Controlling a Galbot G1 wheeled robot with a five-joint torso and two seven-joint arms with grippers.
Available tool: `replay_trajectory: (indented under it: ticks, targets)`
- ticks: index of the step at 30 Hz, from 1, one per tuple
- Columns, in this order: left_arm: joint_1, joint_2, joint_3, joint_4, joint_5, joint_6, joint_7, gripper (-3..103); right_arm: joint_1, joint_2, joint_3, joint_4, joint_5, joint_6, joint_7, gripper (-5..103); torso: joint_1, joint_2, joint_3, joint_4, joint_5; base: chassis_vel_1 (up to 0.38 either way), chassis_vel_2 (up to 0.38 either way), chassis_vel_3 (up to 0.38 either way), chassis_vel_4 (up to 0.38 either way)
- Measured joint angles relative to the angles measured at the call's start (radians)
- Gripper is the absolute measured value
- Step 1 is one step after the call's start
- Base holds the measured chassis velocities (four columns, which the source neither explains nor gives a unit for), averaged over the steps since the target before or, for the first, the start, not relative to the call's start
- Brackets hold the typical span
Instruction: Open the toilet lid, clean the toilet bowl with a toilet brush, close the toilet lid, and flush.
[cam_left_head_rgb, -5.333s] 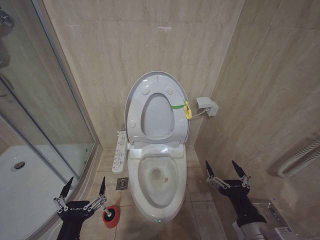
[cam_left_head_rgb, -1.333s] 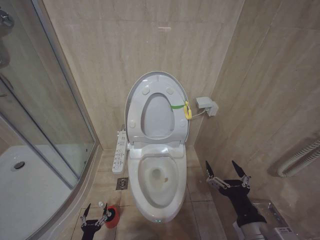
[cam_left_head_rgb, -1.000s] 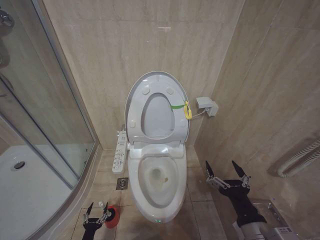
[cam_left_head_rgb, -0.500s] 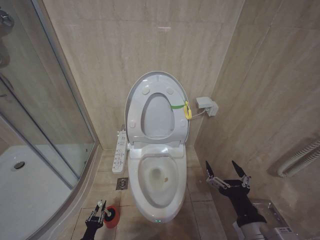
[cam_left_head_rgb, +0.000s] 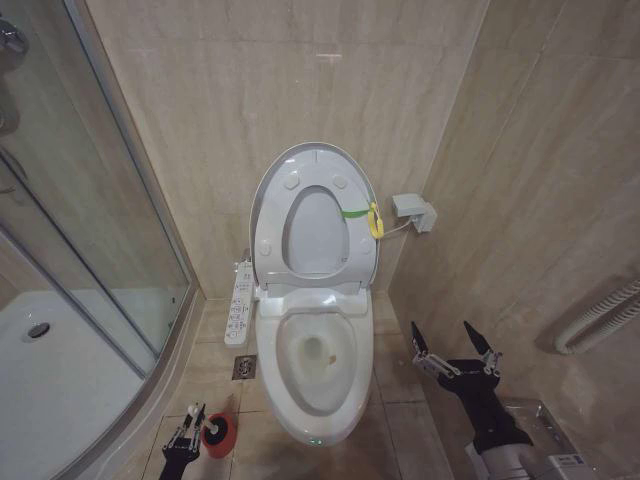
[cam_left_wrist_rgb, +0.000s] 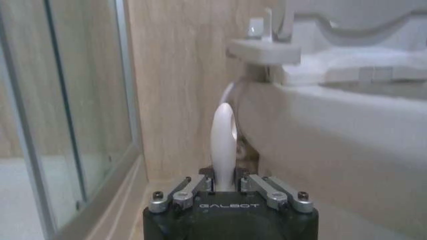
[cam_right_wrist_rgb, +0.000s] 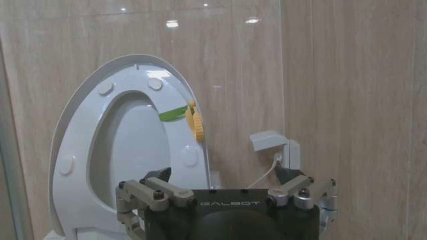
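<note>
The toilet brush (cam_left_wrist_rgb: 223, 145) is standing in its red cup holder (cam_left_head_rgb: 219, 436) on the floor, just beside the toilet bowl (cam_left_head_rgb: 315, 365) on its left. The brush is likely light and stiff; its thin white handle is the correct hold point. The left gripper (cam_left_head_rgb: 187, 434) is pinching that handle, whereas 5.3 s ago it was spread and higher. The right gripper (cam_left_head_rgb: 452, 352) is idling spread, right of the bowl.
</note>
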Motion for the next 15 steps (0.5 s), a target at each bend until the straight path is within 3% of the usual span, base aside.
replay_trajectory:
  ticks: [15]
  targets:
    - [0.133,-0.020,-0.023,-0.266,-0.010,0.030,-0.051,19,0.000,0.000,0.000,0.000,0.000,0.000,0.000,100,0.000,0.000,0.000,0.0001,0.0001,0.000,0.000,0.000,0.000]
